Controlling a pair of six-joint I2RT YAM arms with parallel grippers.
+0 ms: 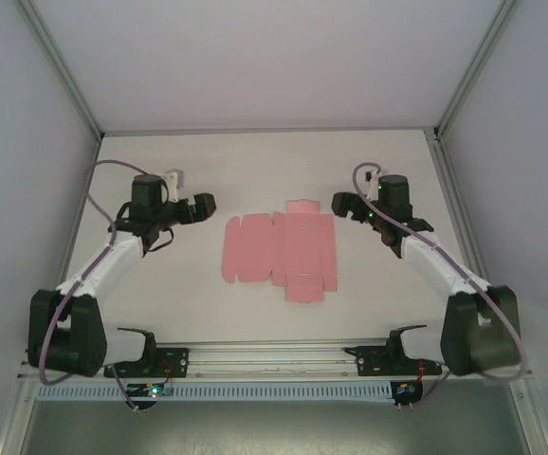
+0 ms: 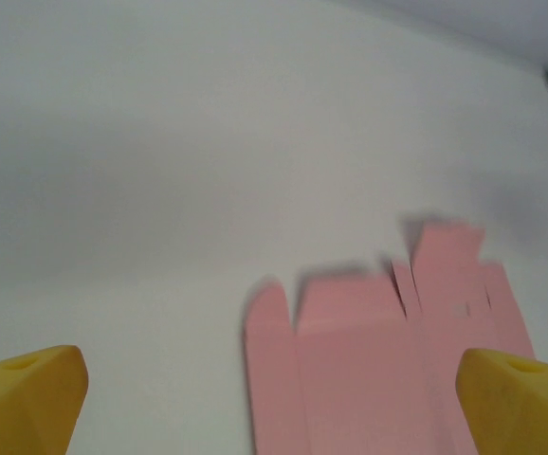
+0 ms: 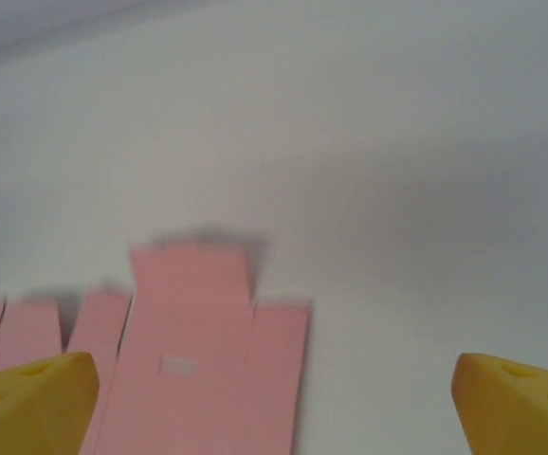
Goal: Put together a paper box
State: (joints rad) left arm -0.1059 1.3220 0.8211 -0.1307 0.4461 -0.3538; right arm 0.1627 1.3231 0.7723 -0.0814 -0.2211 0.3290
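My left pincer hangs over the left half of the white table, its yellow-padded fingers spread wide and holding nothing, pointing in toward the middle. My right pincer mirrors it over the right half, jaws likewise wide apart and empty. Between the two, in the middle of the surface, the paper box lies as a flat, unfolded pink die-cut sheet with creased panels, clear of both pincers, with one flap reaching toward the far edge and another toward the near edge.
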